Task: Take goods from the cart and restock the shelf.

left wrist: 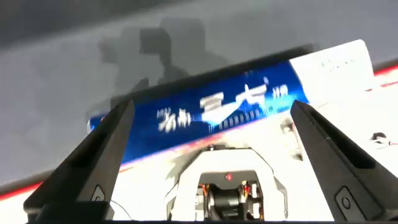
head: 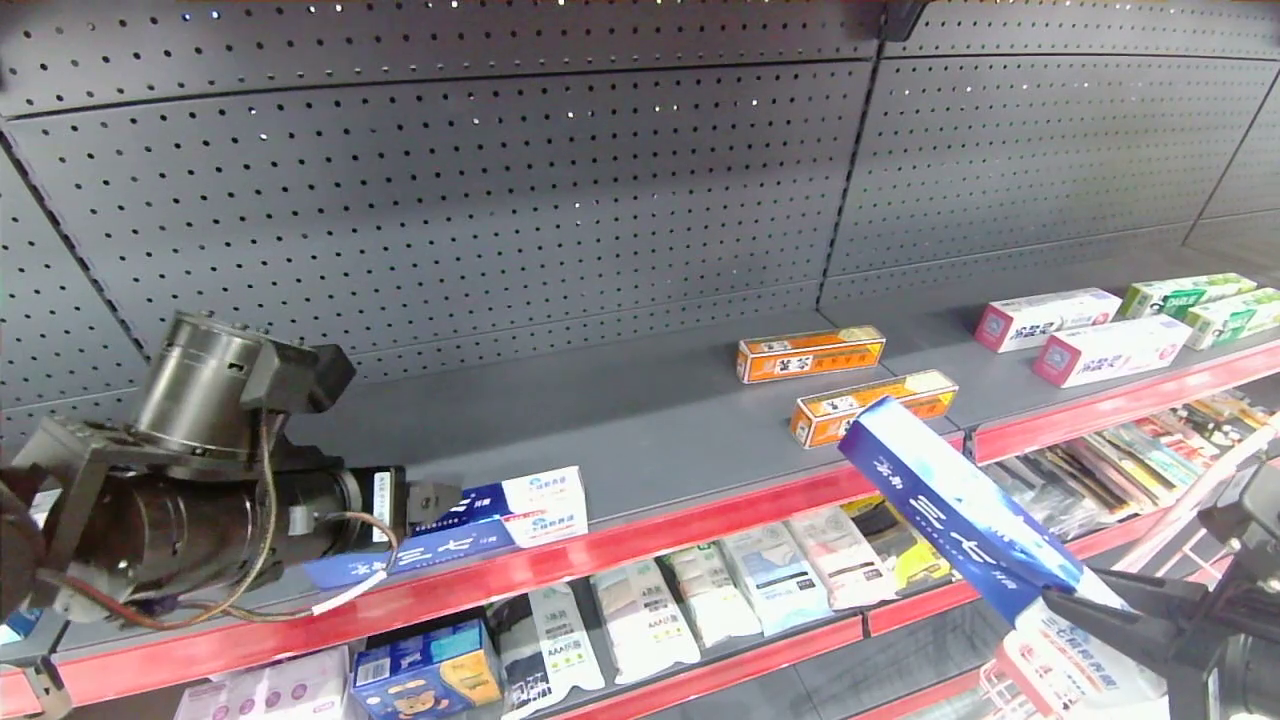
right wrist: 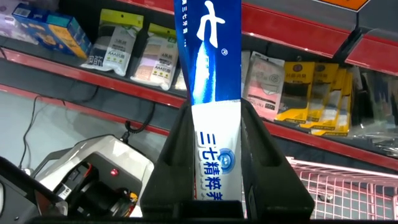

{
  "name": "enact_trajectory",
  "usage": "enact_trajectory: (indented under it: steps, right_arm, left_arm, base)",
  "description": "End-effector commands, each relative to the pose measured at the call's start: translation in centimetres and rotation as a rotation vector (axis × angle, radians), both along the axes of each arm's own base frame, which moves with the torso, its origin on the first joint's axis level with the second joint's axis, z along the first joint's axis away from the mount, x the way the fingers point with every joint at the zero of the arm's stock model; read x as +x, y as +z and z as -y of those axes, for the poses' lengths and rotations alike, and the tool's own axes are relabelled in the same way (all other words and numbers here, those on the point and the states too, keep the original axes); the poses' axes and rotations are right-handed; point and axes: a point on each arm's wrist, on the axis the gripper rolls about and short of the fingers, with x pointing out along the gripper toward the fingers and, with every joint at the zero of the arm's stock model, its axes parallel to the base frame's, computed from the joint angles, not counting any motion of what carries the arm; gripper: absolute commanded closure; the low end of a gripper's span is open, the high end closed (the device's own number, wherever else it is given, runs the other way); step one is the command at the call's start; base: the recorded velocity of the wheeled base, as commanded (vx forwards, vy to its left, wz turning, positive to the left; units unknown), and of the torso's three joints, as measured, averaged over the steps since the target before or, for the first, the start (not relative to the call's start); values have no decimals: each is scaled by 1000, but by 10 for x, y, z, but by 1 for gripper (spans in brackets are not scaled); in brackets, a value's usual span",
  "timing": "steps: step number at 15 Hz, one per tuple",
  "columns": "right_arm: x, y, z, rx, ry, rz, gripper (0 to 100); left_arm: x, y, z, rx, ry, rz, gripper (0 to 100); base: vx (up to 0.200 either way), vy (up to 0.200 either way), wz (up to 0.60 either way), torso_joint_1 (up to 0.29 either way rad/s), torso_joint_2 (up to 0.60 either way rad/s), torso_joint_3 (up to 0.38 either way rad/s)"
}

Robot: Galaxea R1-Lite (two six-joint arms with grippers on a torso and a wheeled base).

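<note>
Restocking was partly done: one blue box (head: 500, 515) was laid at the front of the shelf (head: 640, 420), the left gripper (left wrist: 212, 109) spread wide by it. A second blue box (head: 950, 500) was clamped in the right gripper (right wrist: 214, 143), not yet shelved

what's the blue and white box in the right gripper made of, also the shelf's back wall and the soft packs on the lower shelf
The blue and white box: likely glossy printed cardboard, given its sharp folded edges and sheen.
The back wall: probably matt grey painted sheet metal, with regular punched holes.
The soft packs: seemingly clear plastic film that wrinkles and glints.
</note>
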Motion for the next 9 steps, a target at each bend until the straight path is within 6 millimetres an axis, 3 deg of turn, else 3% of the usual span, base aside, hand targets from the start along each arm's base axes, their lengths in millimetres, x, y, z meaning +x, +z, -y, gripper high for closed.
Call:
enact_trajectory:
  steps: [1, 5, 9]
  right_arm:
    - [3, 1, 0, -1, -3, -2, 100]
    - [14, 8, -3, -46, 30, 22, 100]
    - [41, 24, -7, -134, 86, 87, 100]
  left_arm:
    - [-30, 9, -9, -21, -17, 56, 0]
    - [-73, 20, -30, -18, -69, 168, 0]
    - [-106, 25, -47, 35, -135, 288, 0]
  base:
    - [0, 0, 0, 0, 0, 0]
    - [0, 0, 0, 0, 0, 0]
    - [0, 0, 0, 0, 0, 0]
